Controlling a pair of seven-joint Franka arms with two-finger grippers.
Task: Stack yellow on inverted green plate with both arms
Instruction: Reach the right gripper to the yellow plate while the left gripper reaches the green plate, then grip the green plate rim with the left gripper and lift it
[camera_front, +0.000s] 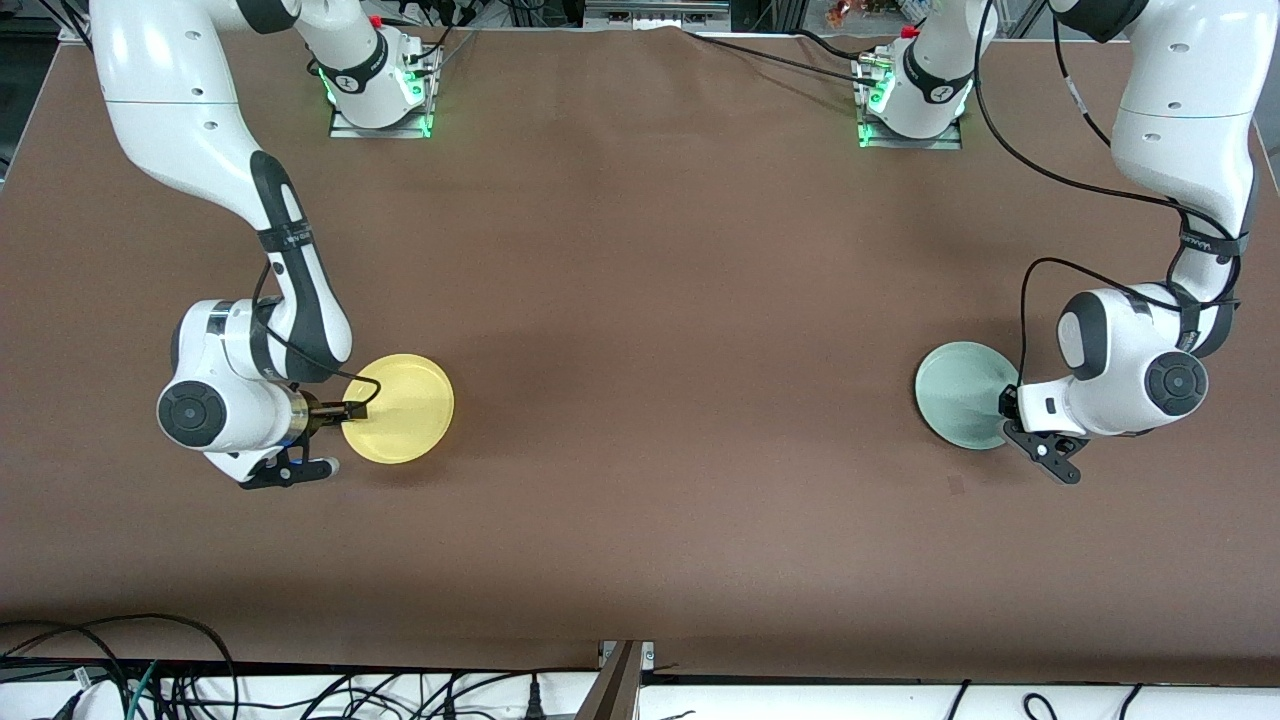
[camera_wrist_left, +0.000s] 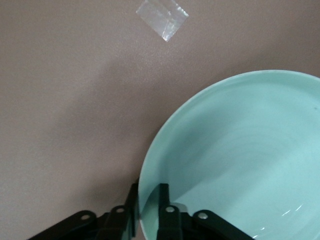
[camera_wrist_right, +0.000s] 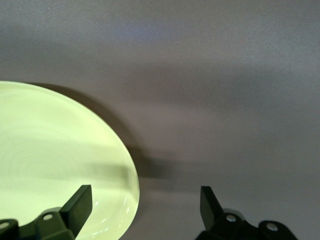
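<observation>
Now, toward the right arm's end of the table, the right end effector sits low with its fingers spread wide, straddling the rim of the yellow. The plate lies flat, at three o'clock from it in the front view. Well apart, toward the left arm's end, the left end effector is narrowed on the near rim of the green plate, which lies at nine o'clock from it. Turning the green over looks to be the left arm's job, since it has the grip.
</observation>
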